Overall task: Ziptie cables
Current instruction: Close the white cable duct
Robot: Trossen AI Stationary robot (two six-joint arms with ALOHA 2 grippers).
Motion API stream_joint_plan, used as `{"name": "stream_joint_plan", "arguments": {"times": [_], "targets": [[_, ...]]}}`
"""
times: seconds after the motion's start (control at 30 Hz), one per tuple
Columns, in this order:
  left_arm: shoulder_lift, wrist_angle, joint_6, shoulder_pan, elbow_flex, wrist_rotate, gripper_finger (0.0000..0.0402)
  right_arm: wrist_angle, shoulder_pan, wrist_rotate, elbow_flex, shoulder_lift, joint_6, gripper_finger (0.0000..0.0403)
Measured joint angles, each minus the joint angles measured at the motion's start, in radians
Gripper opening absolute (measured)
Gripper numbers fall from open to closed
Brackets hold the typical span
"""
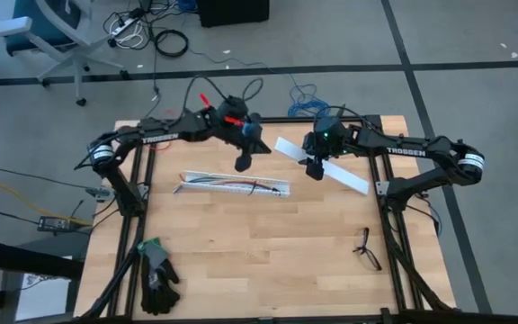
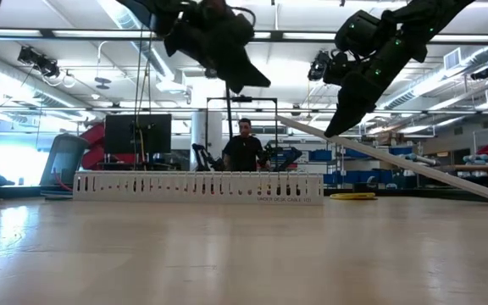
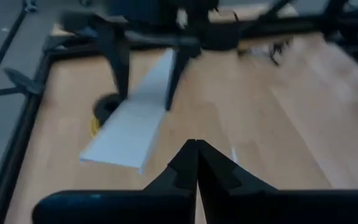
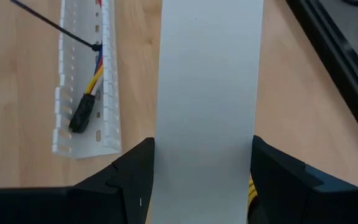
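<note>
Right tool [image 4: 197, 168] clamping white cover strip [image 4: 207, 81], slotted channel [image 4: 82, 87] holding cables [image 4: 96, 71], seemingly ziptied [image 4: 55, 23]

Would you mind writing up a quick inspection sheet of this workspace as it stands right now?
Surface: wooden table, bare in the middle.
Job's things: cables lie inside the white slotted channel; a ziptie is looped round them, its tail sticking out.
Clutter: black gloves at the table's near left corner, a small black forked object near the right edge, a yellow spool at the back.
Grippers: left gripper shut and empty, raised above the channel; right gripper part open, gripping the white cover strip, holding it tilted above the table.
Loose cables: several on the floor beyond the table.
Surroundings: a person stands far behind the table.
</note>
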Motion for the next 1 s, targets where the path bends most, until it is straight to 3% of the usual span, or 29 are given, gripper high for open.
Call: {"name": "stream_joint_plan", "arguments": {"times": [0.23,0.7,0.87,1.0], "targets": [[0.030,-0.044,0.024,-0.036,0.000,-0.047,0.0056,0.000,-0.016,0.000,0.000,0.000,0.000,0.0229],[0.028,-0.015,0.008,-0.055,0.001,-0.041,0.0253,-0.001,-0.020,0.000,0.000,0.000,0.007,0.0229],[0.028,-0.040,-0.097,-0.074,0.001,-0.079,0.0270,-0.002,-0.020,0.000,0.000,0.000,0.007,0.0229],[0.040,-0.048,-0.098,-0.097,0.002,-0.131,0.0271,-0.002,-0.020,0.000,0.000,0.000,0.006,0.0229]]}}
